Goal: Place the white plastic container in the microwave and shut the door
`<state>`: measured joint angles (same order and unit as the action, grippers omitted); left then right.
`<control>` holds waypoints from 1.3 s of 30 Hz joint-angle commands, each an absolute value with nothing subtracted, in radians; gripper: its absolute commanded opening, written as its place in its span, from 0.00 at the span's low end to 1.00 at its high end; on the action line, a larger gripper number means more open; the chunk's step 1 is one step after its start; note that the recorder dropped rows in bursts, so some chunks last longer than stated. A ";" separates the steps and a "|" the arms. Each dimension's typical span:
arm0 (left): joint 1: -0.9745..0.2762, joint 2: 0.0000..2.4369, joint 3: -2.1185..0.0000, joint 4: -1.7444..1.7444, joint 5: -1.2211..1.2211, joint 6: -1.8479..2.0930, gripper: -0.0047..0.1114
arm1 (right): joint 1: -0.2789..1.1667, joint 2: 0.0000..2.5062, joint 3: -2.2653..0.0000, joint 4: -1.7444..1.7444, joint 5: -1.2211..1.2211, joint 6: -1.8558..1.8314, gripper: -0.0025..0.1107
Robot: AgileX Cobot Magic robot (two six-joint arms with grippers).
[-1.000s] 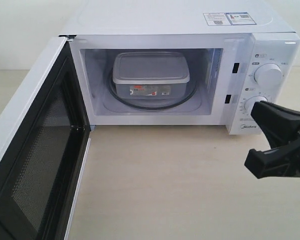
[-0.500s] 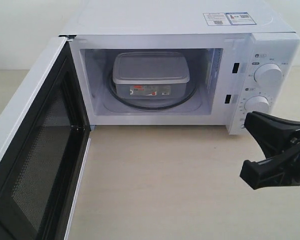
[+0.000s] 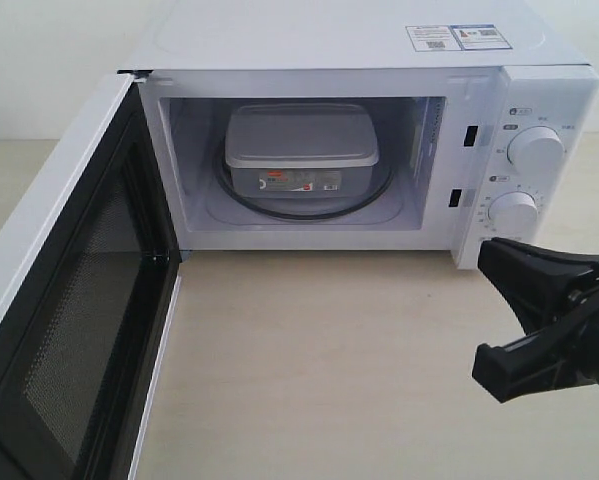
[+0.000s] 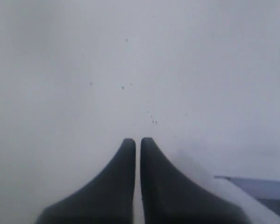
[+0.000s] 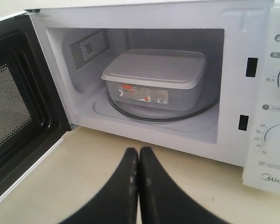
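The right fingers [image 5: 130, 182] are pressed together, empty, hovering over the table [image 3: 329, 340] just in front of the microwave [image 3: 329, 40] (on its knob side). The left fingers [image 4: 123, 182] are closed too, gripping nothing, facing a blank white surface. Inside the microwave the container [image 3: 301, 150] sits lidded on the turntable [image 3: 299, 206]. The door [image 3: 59, 290] stands wide open, swung to the left, mesh face showing.

Before me lies a pale, wood-look table [image 3: 329, 350]. Only the microwave [image 3: 279, 35] stands on it, at the far side. Its door [image 3: 69, 330] hangs open to the near left, perhaps just clear of the tabletop.
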<state>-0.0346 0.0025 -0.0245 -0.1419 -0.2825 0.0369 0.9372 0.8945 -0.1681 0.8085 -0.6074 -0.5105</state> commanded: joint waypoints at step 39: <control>-0.032 0.308 -0.499 -0.042 0.268 0.057 0.08 | 0.940 0.892 -0.161 0.801 -0.622 -0.556 0.02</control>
<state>-0.0346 0.2684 -0.4488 -0.0781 0.2236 0.0541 0.9372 0.8945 -0.1681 0.8027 -0.6137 -0.5482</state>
